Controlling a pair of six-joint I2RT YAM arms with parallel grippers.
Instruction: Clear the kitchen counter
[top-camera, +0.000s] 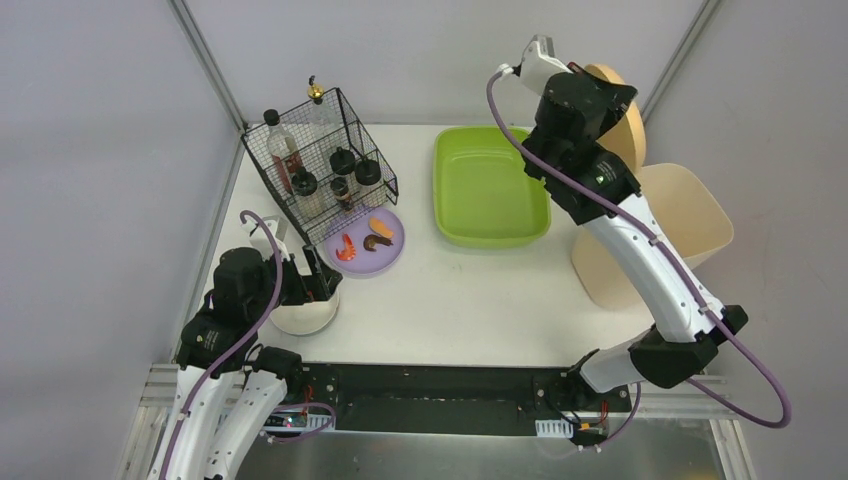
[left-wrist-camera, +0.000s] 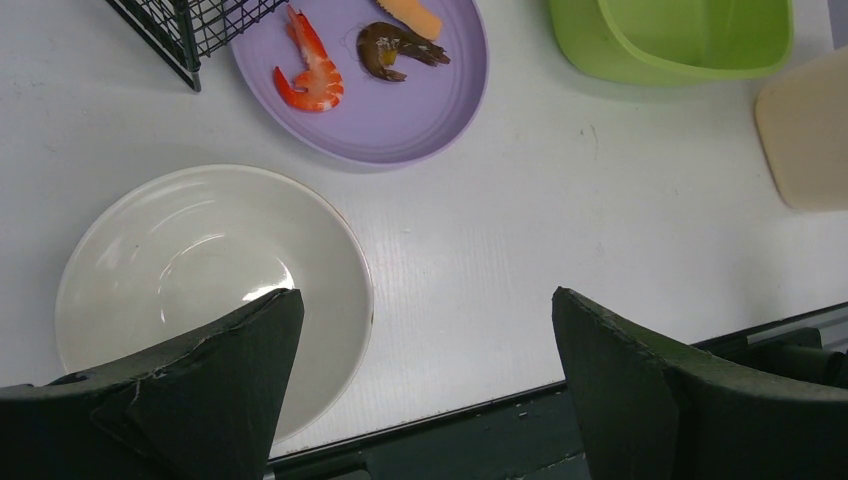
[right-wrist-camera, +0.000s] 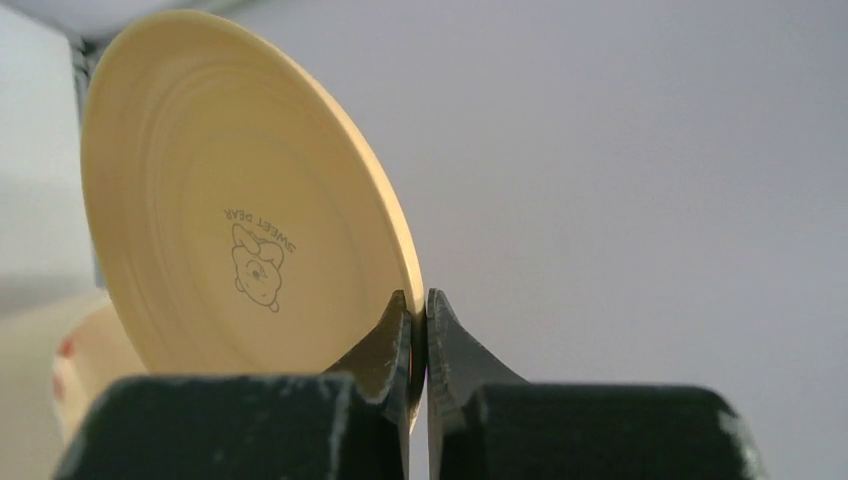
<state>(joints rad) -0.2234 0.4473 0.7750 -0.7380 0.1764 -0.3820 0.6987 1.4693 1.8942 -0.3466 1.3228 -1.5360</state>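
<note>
Right gripper (right-wrist-camera: 418, 300) pinches yellow plate (right-wrist-camera: 240, 200) by its rim, plate on edge, high near cream bin (top-camera: 690, 215) at kitchen counter (top-camera: 470, 300) right edge. Left gripper (left-wrist-camera: 422, 298) wide, empty, over white bowl (left-wrist-camera: 180, 260), near-left.

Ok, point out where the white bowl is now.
Top view: the round white bowl sits front-left on the white kitchen counter, partly under the open left tool, just in front of the round lilac plate.

Yellow plate (top-camera: 630, 135) mostly behind right arm (top-camera: 640, 250); white bowl (left-wrist-camera: 190, 260) partly under left pincer (left-wrist-camera: 425, 300).
</note>
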